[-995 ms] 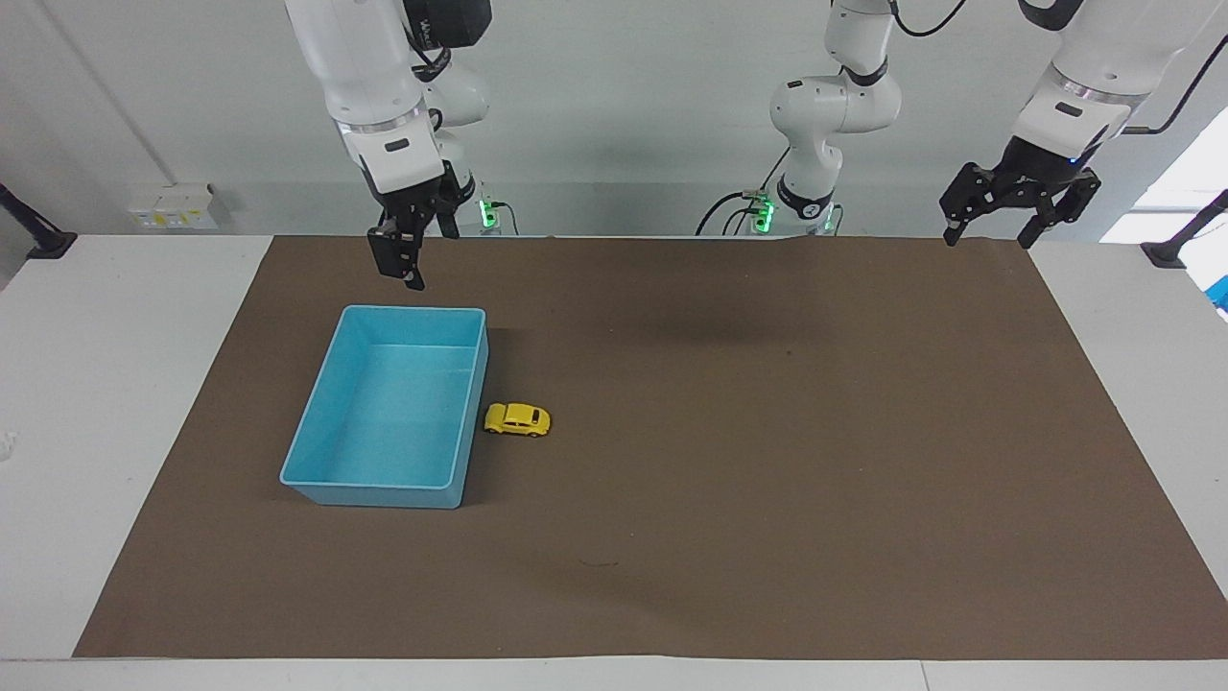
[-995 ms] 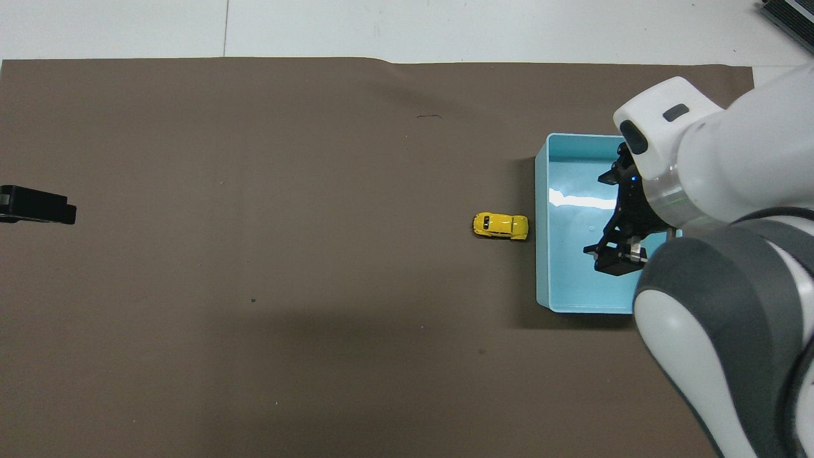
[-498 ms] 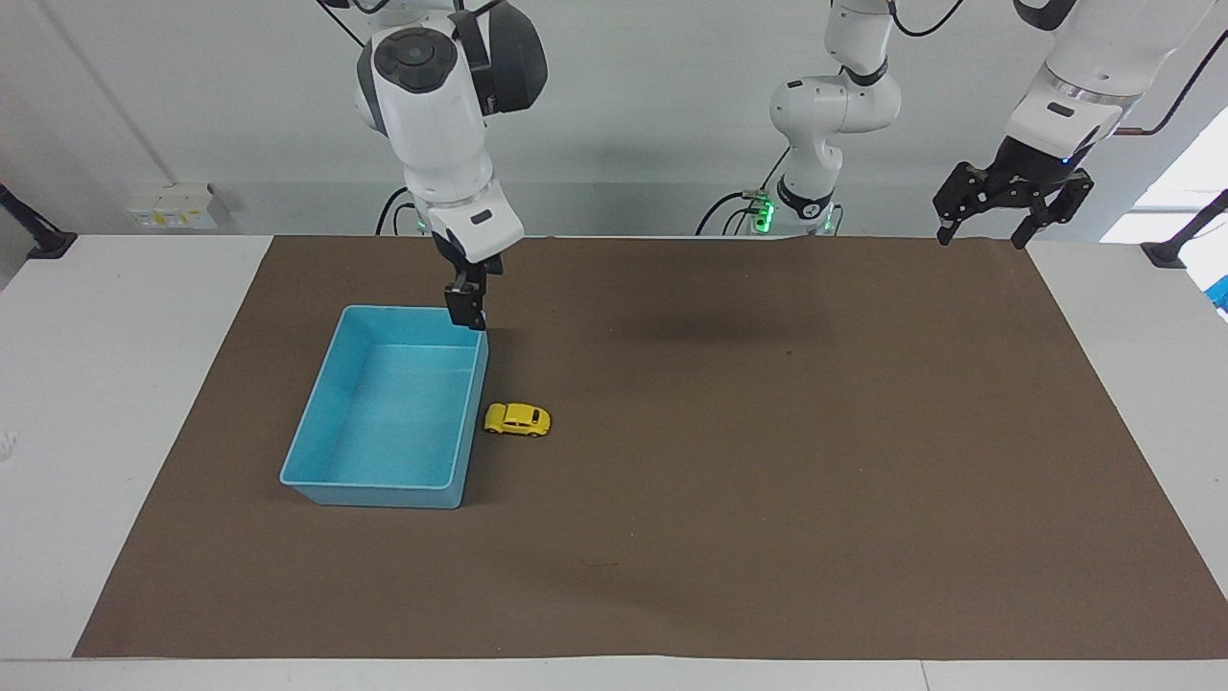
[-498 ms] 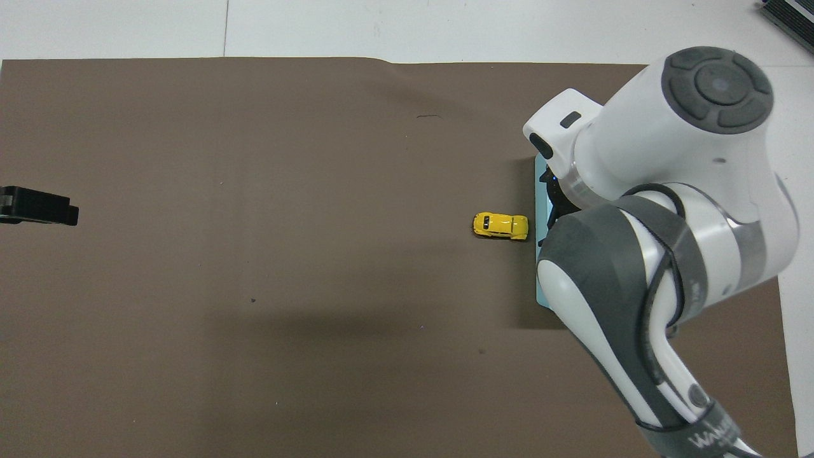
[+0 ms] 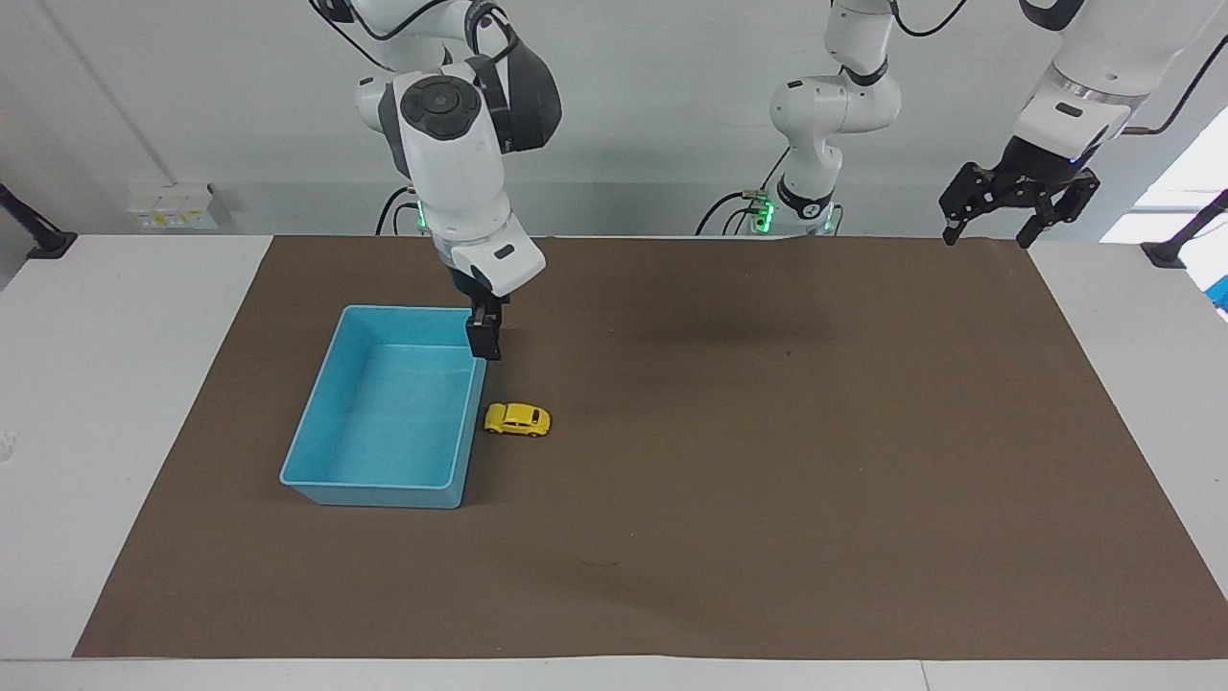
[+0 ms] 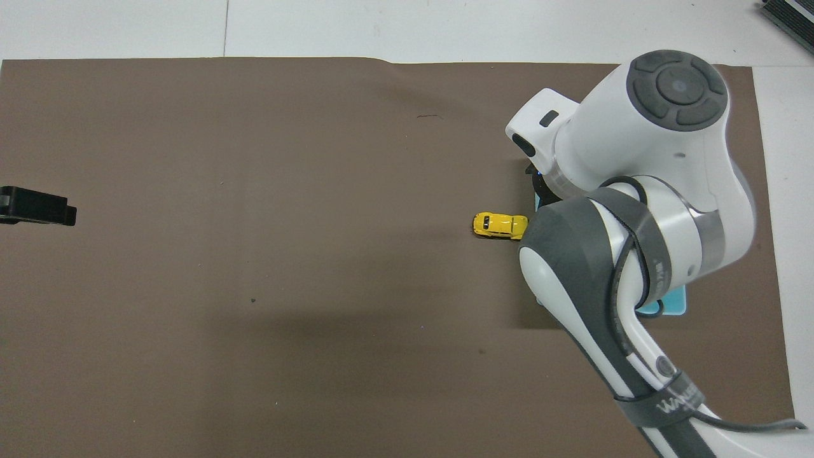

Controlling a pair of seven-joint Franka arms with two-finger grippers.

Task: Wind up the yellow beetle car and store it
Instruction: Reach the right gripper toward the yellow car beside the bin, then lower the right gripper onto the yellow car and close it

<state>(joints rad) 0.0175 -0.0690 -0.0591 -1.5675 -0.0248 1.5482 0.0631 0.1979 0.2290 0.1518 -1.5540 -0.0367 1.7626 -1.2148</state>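
The tiny bright yellow beetle-shaped toy car (image 5: 517, 419) sat on the brown paper mat (image 5: 767, 461), left of centre in the facing view, just beside the long wall of the light blue rectangular plastic bin (image 5: 331, 413) and apart from it. The right gripper (image 5: 484, 338) hung over the bin's upper-right corner in that view, above the car, holding nothing; seen edge-on, its jaws stood apart. The left gripper (image 5: 1017, 206) waited at the upper right of the frame, over the mat's corner, jaws spread and empty.
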